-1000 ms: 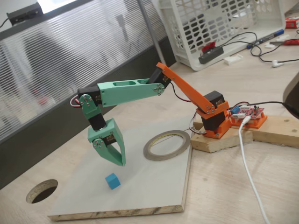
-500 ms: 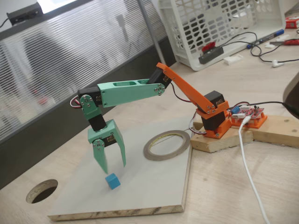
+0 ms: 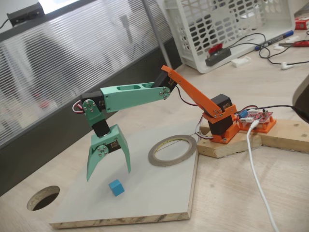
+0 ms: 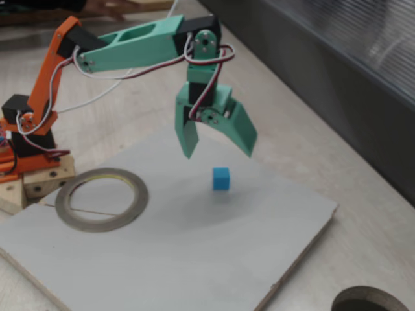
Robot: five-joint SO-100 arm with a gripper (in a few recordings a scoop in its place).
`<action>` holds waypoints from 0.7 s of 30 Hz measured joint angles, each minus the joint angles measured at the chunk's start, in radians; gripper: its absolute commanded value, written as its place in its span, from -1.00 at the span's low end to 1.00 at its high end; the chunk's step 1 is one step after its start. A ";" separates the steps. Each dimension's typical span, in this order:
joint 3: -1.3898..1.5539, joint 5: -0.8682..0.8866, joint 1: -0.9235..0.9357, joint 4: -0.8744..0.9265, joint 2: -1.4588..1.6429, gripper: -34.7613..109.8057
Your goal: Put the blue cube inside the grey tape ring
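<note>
tool (image 3: 108, 175) (image 4: 217, 147) hanging above grey board (image 3: 159, 203) (image 4: 162, 259), fingers spread wide, nothing between them. blue cube (image 3: 116, 187) (image 4: 221, 178) lying flat on board, below the spread fingers, untouched, near board's front edge in a fixed view (image 3: 116, 187). grey tape ring (image 3: 172, 150) (image 4: 102, 199) flat on board near the edge beside arm base (image 3: 223, 126), well apart from cube, opening unoccupied. dark round hole (image 3: 43, 197) (image 4: 369, 302) in table just off board's corner. white basket (image 3: 227, 29) at table's far edge.
</note>
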 measured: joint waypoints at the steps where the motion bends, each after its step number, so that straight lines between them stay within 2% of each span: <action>1: 0.000 0.000 0.000 0.000 0.000 0.60; 6: -0.003 0.000 0.020 -0.023 -0.072 0.60; 14: 0.002 0.002 0.054 -0.241 -0.135 0.60; 21: 0.002 0.002 0.052 -0.255 -0.135 0.60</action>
